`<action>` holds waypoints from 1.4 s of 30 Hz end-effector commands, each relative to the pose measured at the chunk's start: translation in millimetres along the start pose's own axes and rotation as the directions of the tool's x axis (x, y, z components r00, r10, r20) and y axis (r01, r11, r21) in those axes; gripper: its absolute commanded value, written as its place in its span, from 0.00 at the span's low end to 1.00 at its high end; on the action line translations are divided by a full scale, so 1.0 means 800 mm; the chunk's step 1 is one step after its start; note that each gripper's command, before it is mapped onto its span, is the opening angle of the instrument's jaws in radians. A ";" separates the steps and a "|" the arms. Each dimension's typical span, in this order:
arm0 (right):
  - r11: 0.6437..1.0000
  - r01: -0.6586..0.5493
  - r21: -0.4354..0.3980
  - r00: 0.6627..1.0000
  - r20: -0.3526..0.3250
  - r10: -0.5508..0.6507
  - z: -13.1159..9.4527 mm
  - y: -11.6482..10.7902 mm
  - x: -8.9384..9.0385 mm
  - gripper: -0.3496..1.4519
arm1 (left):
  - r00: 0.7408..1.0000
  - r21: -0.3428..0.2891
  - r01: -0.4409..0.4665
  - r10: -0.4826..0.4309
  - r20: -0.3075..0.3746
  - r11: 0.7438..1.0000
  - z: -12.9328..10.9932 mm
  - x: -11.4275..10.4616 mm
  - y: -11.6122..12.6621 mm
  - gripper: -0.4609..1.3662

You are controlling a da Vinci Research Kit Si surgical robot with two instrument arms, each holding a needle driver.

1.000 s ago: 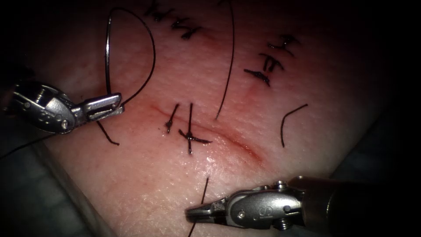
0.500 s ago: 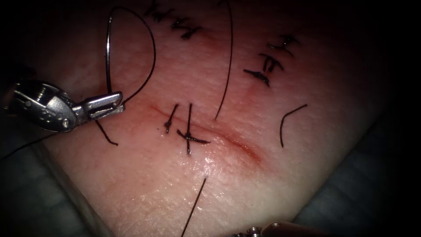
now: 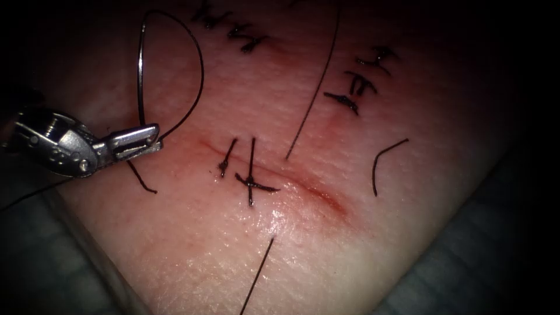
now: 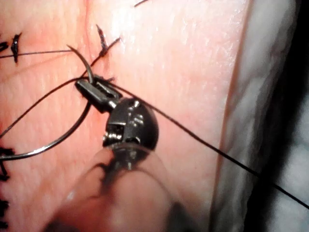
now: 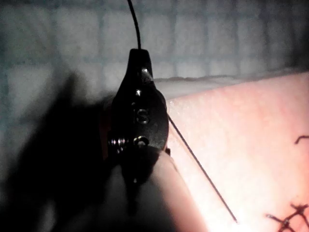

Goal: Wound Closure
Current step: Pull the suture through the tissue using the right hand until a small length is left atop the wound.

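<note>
Left tool (image 3: 153, 138) clamps the needle (image 3: 140, 70) near one end, clear of tissue (image 3: 408, 233), left of the cut (image 3: 303, 186) — right tool (image 5: 137, 53) grips thread (image 5: 198, 169), taut for tension.

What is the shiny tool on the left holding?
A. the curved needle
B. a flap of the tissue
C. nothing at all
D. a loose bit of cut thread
A: the left end effector is shut on the curved needle near one end, and the needle arcs up over the tissue, left of the cut, not in it.
</note>
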 end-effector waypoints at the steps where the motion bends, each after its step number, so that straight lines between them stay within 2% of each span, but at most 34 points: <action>1: 1.000 -0.007 0.006 1.000 -0.006 0.007 -0.0001 0.0001 -0.0001 0.00 | 1.000 -0.008 0.000 0.000 -0.001 1.000 0.0000 -0.0001 0.0000 0.06; 3: 0.999 -0.031 0.021 0.999 -0.015 0.031 -0.0005 0.0005 -0.0004 0.03 | 1.000 -0.008 0.000 0.000 -0.001 1.000 0.0000 -0.0001 0.0000 0.06; 5: 0.999 -0.037 -0.030 0.999 -0.005 0.037 -0.0010 0.0008 -0.0006 0.58 | 1.000 -0.008 -0.001 0.001 -0.002 1.000 0.0000 -0.0001 0.0000 0.06; 6: 0.997 -0.042 -0.071 0.999 -0.001 0.042 -0.0015 0.0011 -0.0007 0.94 | 1.000 -0.008 -0.001 0.001 -0.002 1.000 -0.0001 -0.0001 0.0000 0.06; 7: 0.994 -0.046 -0.100 0.999 0.003 0.047 -0.0021 0.0012 -0.0007 0.99 | 1.000 -0.008 -0.001 0.001 -0.002 1.000 -0.0001 -0.0001 -0.0001 0.06; 11: 0.990 -0.068 -0.122 0.998 -0.002 0.069 -0.0059 0.0018 -0.0006 0.99 | 1.000 -0.008 -0.001 0.001 -0.002 1.000 -0.0002 -0.0002 -0.0001 0.06; 15: 0.979 -0.106 -0.173 0.994 0.001 0.108 -0.0129 0.0029 -0.0002 0.99 | 1.000 -0.008 0.005 -0.005 -0.001 1.000 -0.0001 -0.0002 0.0000 0.06; 16: 0.979 -0.100 -0.180 0.995 0.001 0.102 -0.0138 0.0030 -0.0001 0.99 | 1.000 -0.008 0.005 -0.005 -0.001 1.000 -0.0001 -0.0002 0.0000 0.06; 18: 0.974 -0.105 -0.203 0.994 -0.006 0.105 -0.0180 0.0033 0.0003 0.99 | 1.000 -0.008 0.005 -0.005 -0.001 1.000 -0.0001 -0.0001 0.0000 0.06; 19: 0.973 -0.102 -0.207 0.995 -0.007 0.102 -0.0185 0.0033 0.0003 0.99 | 1.000 -0.008 0.005 -0.005 -0.001 1.000 -0.0001 -0.0001 0.0000 0.06; 20: 0.970 -0.105 -0.220 0.994 -0.011 0.105 -0.0207 0.0033 0.0006 0.99 | 1.000 -0.008 0.005 -0.005 -0.001 1.000 -0.0001 -0.0001 0.0000 0.06; 24: 0.963 -0.110 -0.246 0.994 -0.028 0.106 -0.0253 0.0034 0.0013 0.99 | 1.000 -0.008 0.005 -0.005 -0.001 1.000 -0.0001 -0.0001 0.0000 0.06; 26: 0.959 -0.107 -0.264 0.994 -0.040 0.100 -0.0288 0.0035 0.0017 0.97 | 1.000 -0.008 0.005 -0.005 -0.001 1.000 0.0000 -0.0001 0.0000 0.06; 30: 0.950 -0.116 -0.291 0.993 -0.048 0.106 -0.0326 0.0047 0.0011 0.92 | 1.000 -0.010 0.004 -0.004 0.001 1.000 0.0000 -0.0001 0.0001 0.06; 32: 0.943 -0.127 -0.307 0.992 -0.045 0.119 -0.0340 0.0059 -0.0003 0.90 | 1.000 -0.009 0.003 -0.003 0.002 1.000 0.0001 -0.0001 0.0003 0.06; 36: 0.933 -0.138 -0.332 0.990 -0.034 0.134 -0.0349 0.0086 -0.0042 0.88 | 1.000 -0.008 0.002 -0.002 0.002 1.000 0.0002 0.0000 0.0005 0.06; 42: 0.911 -0.141 -0.387 0.988 0.003 0.154 -0.0343 0.0136 -0.0122 0.92 | 1.000 -0.010 0.008 -0.008 0.000 1.000 0.0001 0.0000 0.0005 0.06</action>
